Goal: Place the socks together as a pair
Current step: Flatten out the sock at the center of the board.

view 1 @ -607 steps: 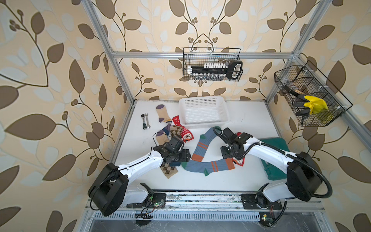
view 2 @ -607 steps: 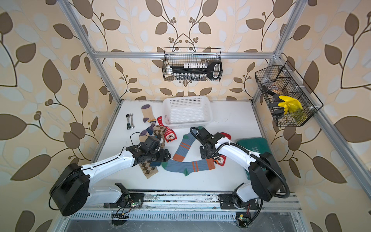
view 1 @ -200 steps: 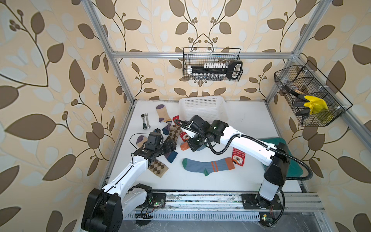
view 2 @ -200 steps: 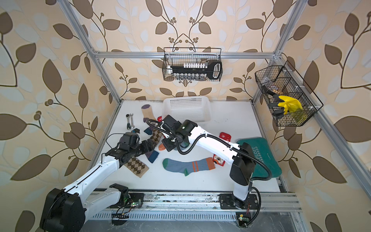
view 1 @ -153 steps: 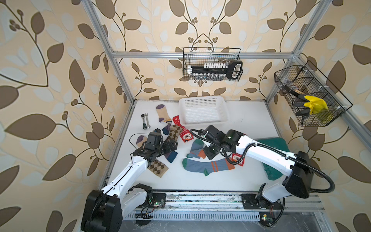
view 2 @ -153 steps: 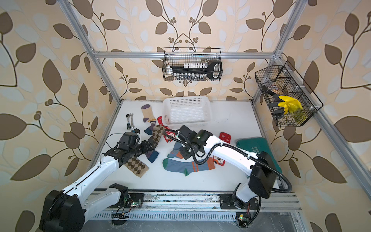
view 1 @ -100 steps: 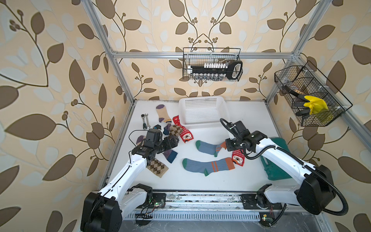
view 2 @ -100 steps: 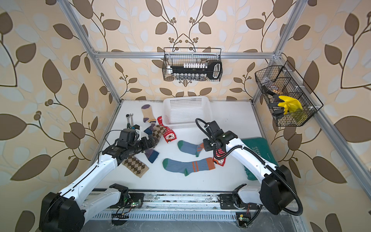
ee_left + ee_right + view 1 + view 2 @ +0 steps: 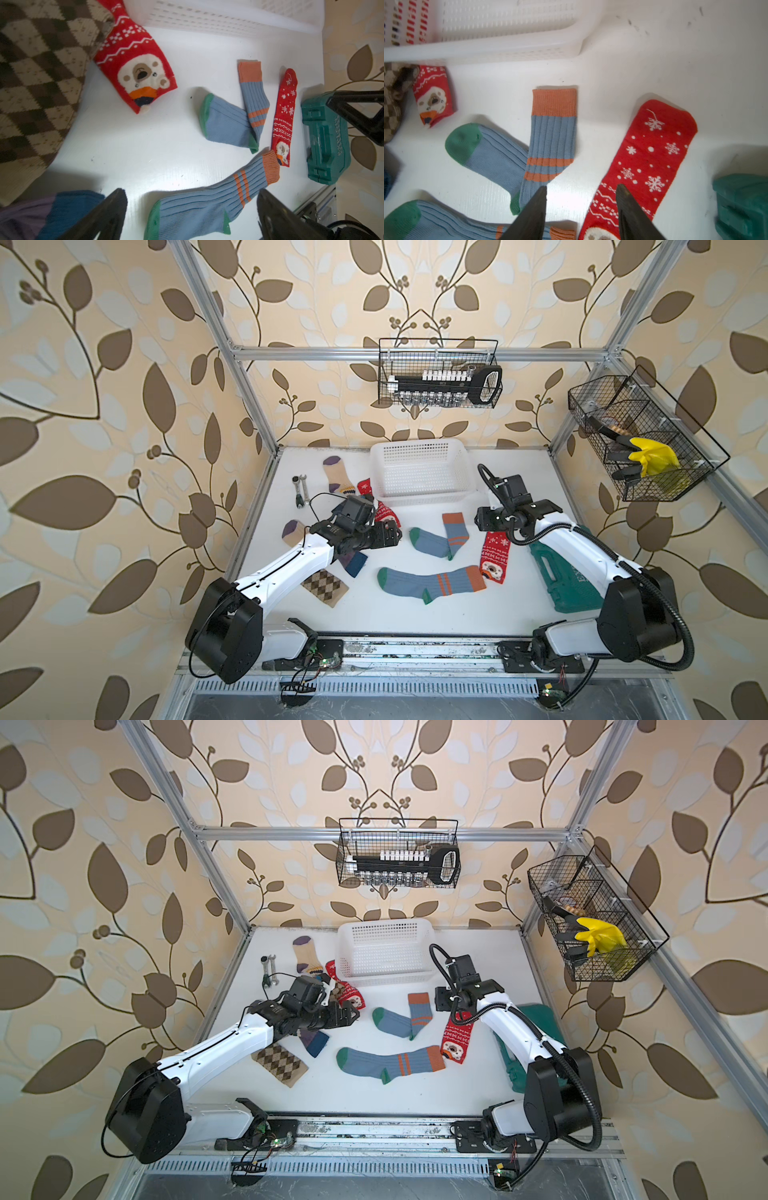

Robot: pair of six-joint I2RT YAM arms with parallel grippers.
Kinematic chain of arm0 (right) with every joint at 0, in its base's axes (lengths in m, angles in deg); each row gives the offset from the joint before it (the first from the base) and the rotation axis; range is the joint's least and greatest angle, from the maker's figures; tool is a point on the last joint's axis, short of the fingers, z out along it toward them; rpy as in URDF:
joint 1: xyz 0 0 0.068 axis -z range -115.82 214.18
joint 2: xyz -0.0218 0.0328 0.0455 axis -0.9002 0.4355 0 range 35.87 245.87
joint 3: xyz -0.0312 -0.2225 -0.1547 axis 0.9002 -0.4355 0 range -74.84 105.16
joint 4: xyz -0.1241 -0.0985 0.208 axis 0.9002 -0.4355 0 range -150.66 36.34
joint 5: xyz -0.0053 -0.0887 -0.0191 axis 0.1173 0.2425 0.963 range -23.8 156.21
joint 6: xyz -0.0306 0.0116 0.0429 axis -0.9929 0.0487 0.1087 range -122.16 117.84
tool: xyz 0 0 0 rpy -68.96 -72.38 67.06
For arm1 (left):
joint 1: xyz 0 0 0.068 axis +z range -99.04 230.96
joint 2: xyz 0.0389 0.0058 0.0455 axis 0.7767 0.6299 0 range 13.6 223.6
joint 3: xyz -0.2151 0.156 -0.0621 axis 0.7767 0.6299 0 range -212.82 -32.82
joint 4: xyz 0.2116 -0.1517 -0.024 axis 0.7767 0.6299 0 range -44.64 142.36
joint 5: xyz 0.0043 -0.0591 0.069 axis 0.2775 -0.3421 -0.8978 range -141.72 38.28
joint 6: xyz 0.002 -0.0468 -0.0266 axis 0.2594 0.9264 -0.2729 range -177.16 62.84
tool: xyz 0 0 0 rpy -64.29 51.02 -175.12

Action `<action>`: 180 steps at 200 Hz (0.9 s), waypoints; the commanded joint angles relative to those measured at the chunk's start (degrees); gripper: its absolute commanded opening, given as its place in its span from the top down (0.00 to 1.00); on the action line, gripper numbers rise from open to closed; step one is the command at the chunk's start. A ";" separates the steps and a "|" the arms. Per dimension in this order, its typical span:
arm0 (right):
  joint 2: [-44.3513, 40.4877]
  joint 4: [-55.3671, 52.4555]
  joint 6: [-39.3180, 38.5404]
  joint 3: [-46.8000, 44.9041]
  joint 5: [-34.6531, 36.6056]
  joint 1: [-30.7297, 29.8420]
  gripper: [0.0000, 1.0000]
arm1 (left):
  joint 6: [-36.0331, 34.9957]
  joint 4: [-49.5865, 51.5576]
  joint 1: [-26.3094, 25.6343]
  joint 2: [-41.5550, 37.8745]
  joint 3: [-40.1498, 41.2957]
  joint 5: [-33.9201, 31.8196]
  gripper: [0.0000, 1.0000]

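**Top views.** Two blue-grey socks lie mid-surface. The bent sock [image 9: 436, 540] folds at the heel, with its green toe pointing left and its orange cuff pointing far. The straight sock [image 9: 432, 584], nearer, has its long axis left to right, toe left and cuff right. Its cuff touches the bear end of the right-hand red Christmas sock [image 9: 494, 556], which runs near to far. The left-hand red Christmas sock [image 9: 385, 512] lies by the white basket [image 9: 424, 497], partly under the left tool [image 9: 392, 536]. A beige sock [image 9: 336, 477] lies far left, purple toe far. A second beige sock [image 9: 292, 531] shows only its purple toe beside the left arm. A brown argyle sock [image 9: 325, 588] lies near left. The surface [image 9: 415, 614] is white, framed by aluminium posts and leaf-patterned walls. A green case [image 9: 569, 583] lies at the right. The left arm stretches low toward far right. The right arm bends leftward, with the right tool [image 9: 484, 522] above the right-hand red sock's toe.

**Left wrist view.** The fingers [image 9: 99, 218] are spread wide and hold nothing. Bare surface and the straight sock's foot lie below. Another argyle sock [image 9: 41, 72] overlaps the left-hand red sock.

**Right wrist view.** The fingers [image 9: 529, 216] are moderately parted and empty. They hover over the gap between the bent sock's leg and the right-hand red sock.
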 commanded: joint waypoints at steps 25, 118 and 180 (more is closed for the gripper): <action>1.02 2.23 1.79 -0.44 -8.50 1.60 0.44 | -0.97 -2.00 -2.96 15.91 -8.54 -3.19 0.13; 14.12 6.42 4.62 5.02 4.85 -11.77 0.50 | -1.12 -4.95 -6.90 30.92 -16.16 -2.73 0.63; 24.86 9.66 5.35 8.89 9.26 -13.79 0.51 | -0.50 -7.73 -7.38 28.06 -11.75 -2.02 0.74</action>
